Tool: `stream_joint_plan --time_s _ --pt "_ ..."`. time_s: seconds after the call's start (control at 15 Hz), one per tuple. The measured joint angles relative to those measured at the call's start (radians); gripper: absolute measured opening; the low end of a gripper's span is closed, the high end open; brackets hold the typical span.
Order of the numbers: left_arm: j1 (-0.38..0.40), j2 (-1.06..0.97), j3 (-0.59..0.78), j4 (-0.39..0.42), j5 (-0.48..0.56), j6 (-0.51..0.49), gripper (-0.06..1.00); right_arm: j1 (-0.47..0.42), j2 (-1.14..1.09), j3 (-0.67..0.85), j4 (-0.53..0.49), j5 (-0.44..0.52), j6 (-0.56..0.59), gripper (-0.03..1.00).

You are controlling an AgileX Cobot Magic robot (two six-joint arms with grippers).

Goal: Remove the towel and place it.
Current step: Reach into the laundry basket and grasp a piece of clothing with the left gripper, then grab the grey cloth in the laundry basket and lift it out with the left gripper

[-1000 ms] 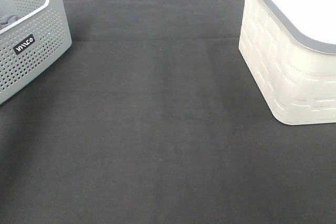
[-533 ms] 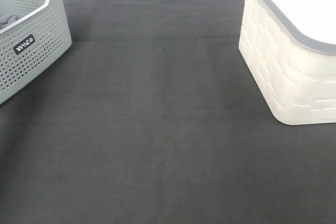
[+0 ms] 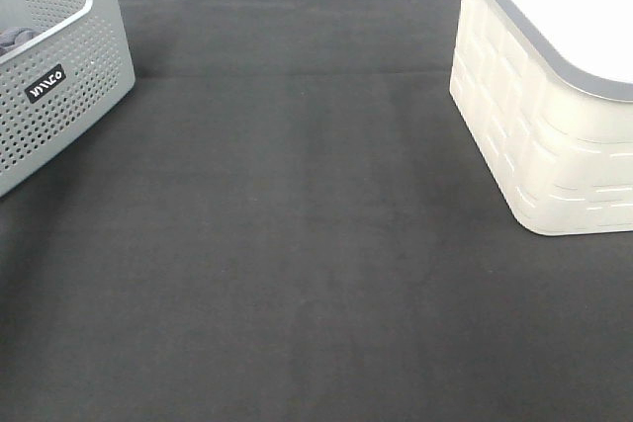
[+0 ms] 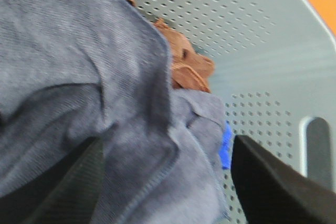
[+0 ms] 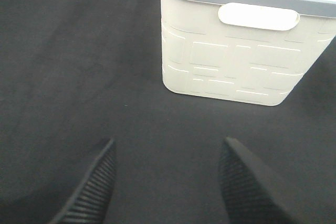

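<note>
My left claw [image 4: 167, 145]: jaws spread wide, nothing clamped. Its fingers [image 4: 68, 187] straddle a fold of the towel [image 4: 79, 51]; I cannot tell whether they touch it. This arm reaches inside the grey basket [image 4: 252, 51]. The towel lies crumpled there, hem showing, with a brown cloth [image 4: 186, 66] beyond it against the perforated wall.

My right claw [image 5: 168, 142]: jaws wide, empty, hanging over the black table cover [image 5: 79, 51], with the white basket [image 5: 236, 66] ahead.

High view: grey basket upper left of frame, white basket upper right.
</note>
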Motion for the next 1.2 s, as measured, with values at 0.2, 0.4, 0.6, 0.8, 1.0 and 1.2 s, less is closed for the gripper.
stream_joint_plan --time_s 0.2,0.4,0.6,0.8,1.0,1.2 --pt "0.012 0.046 -0.014 0.000 -0.009 -0.012 0.64 0.000 0.000 0.000 -0.001 0.000 0.000 0.59" --pt "0.013 0.092 -0.069 0.000 -0.030 -0.016 0.64 0.000 0.000 0.000 -0.001 0.000 0.000 0.59" --pt "0.013 0.112 -0.102 0.001 -0.028 -0.016 0.64 0.000 0.000 0.000 -0.001 0.000 0.000 0.59" --pt "0.013 0.133 -0.106 0.009 -0.024 -0.034 0.64 0.000 0.000 0.000 -0.001 0.000 0.001 0.59" --pt "0.029 0.134 -0.145 0.034 -0.023 -0.037 0.61 0.000 0.000 0.000 -0.001 0.000 0.001 0.59" --pt "0.038 0.147 -0.164 0.030 -0.044 -0.037 0.60 0.000 0.000 0.000 -0.001 0.000 0.001 0.59"
